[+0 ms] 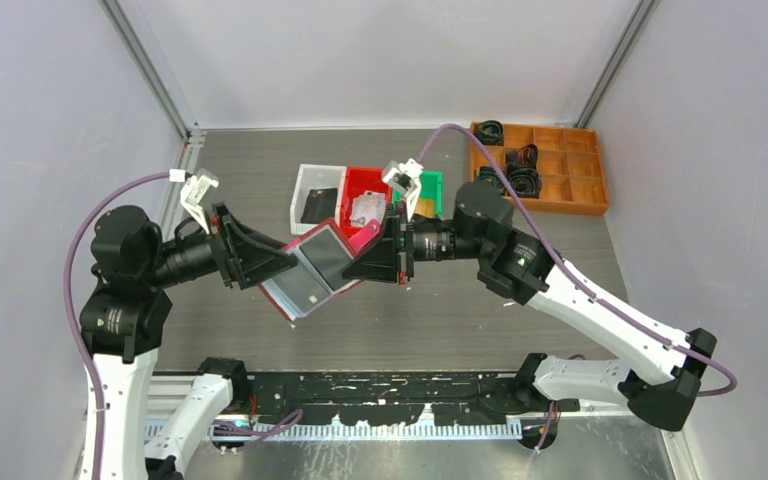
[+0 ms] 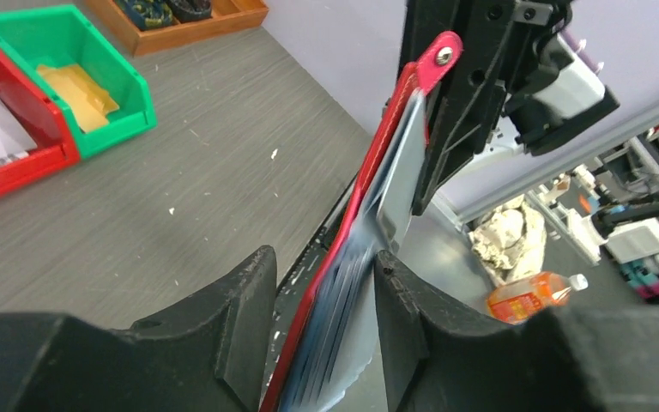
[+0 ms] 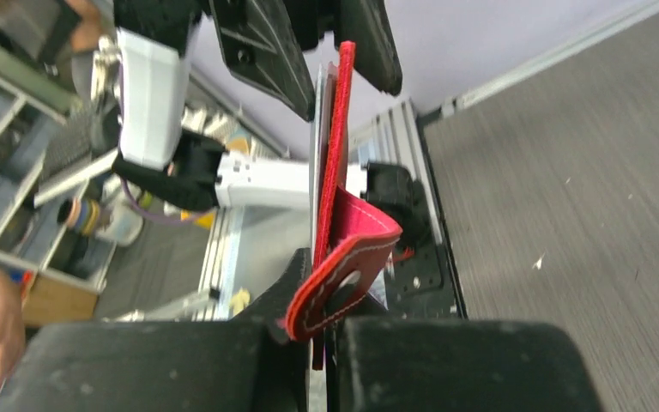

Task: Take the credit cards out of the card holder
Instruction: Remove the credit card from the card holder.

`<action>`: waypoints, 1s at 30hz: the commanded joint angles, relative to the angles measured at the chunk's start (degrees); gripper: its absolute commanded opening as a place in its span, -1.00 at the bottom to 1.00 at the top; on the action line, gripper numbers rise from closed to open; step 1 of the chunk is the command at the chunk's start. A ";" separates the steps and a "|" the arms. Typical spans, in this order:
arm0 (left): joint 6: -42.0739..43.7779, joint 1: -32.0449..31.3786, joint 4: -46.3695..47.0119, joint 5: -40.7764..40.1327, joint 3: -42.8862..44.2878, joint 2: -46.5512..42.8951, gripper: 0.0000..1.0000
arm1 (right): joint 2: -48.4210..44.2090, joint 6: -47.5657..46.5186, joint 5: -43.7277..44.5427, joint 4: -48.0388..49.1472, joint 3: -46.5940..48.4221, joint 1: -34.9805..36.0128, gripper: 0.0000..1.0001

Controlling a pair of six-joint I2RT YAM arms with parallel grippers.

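The red card holder [image 1: 315,268] hangs open in mid-air between my two grippers, above the table's middle. Its clear sleeves show a dark credit card [image 1: 328,255] and a pale one [image 1: 295,292]. My right gripper [image 1: 358,265] is shut on the holder's far edge beside the snap tab [image 3: 343,275]. In the right wrist view, the right gripper [image 3: 322,296] pinches the holder [image 3: 336,154] edge-on. My left gripper [image 1: 282,263] straddles the other half. In the left wrist view, the left gripper [image 2: 324,257] has one finger on the blurred sleeves [image 2: 343,326], with a narrow gap to the red cover [image 2: 376,163].
Behind the holder stand a white bin [image 1: 305,180] with a black card, a red bin [image 1: 370,180] with clear-white plastic packets, and a green bin [image 1: 432,182] holding yellow-brown packets. A wooden divided tray [image 1: 560,165] sits at the back right.
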 commanded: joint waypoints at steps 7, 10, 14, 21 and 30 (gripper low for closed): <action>9.57 0.00 0.93 6.00 -2.68 -3.47 -0.23 | 12.96 -19.47 -13.25 -32.86 19.56 0.94 -0.99; 10.51 -0.05 -1.00 9.64 -3.89 -3.51 -0.24 | 15.40 -21.83 -13.75 -35.89 22.80 1.19 -0.99; 18.53 -0.05 -8.19 7.99 -4.49 -3.19 -0.25 | 17.35 -24.97 -15.24 -38.91 26.62 1.59 -0.99; 20.54 -0.04 -10.26 7.54 -5.10 -1.37 -0.23 | 19.81 -29.61 -15.54 -43.99 31.04 2.56 -0.99; 14.85 -0.04 -6.15 10.07 -6.79 0.25 -0.22 | 22.60 -33.34 -15.44 -48.44 35.09 3.28 -0.99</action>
